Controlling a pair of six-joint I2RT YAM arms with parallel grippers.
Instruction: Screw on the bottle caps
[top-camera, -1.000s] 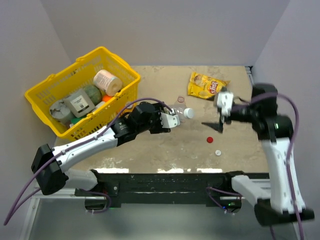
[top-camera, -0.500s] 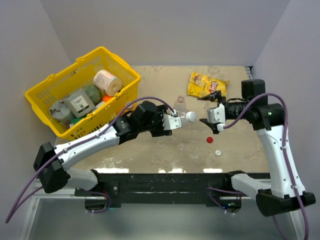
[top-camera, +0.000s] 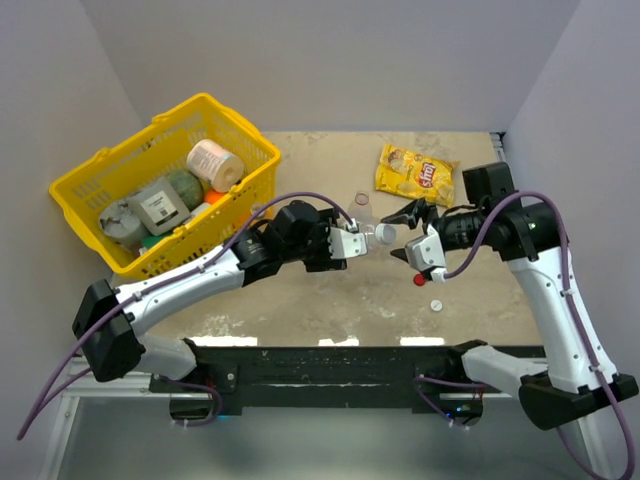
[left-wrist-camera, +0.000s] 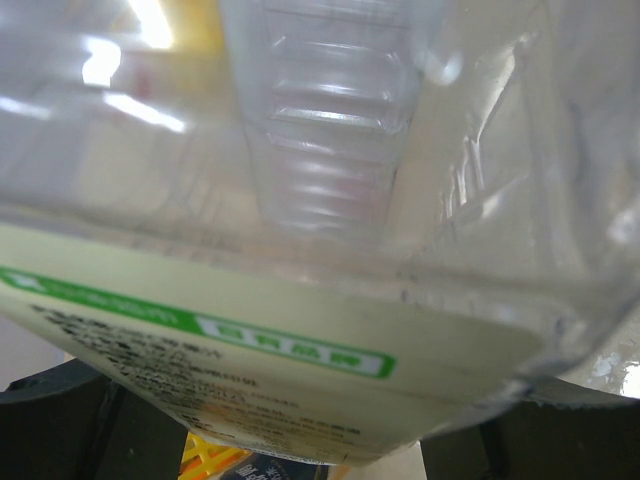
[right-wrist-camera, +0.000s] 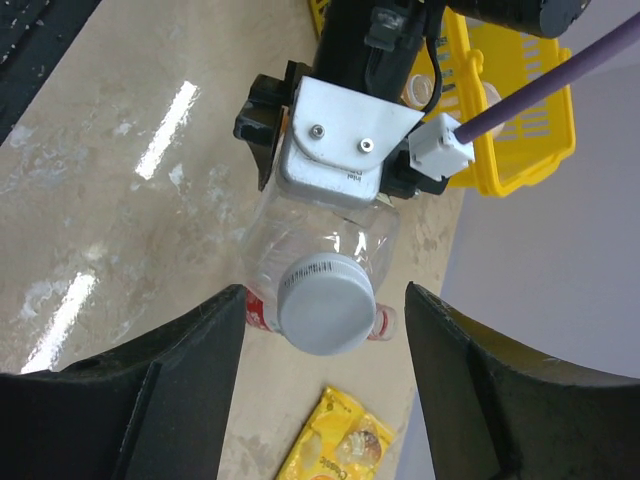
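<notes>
So the left gripper (top-camera: 348, 243) is clamping a clear plastic bottle (top-camera: 364, 236) while the right gripper (top-camera: 402, 236) is closing around its top.

The bottle is being held above the table (top-camera: 300, 290) with its neck pointing right, and one white cap (right-wrist-camera: 325, 303) is sitting on that neck; can't tell how tight it is. The right gripper's fingers (right-wrist-camera: 175, 385) are straddling that cap, one on each side, gaps showing, not touching. The red cap (top-camera: 419, 279) and the other white cap (top-camera: 437, 304) are lying on the table just nearer, close together but apart. A yellow snack bag (top-camera: 415, 170) is lying at the far right and a yellow basket (top-camera: 205, 100) of groceries is sitting at the far left. The left wrist view is showing mostly the bottle wall and its green-striped label (left-wrist-camera: 250, 340).
</notes>
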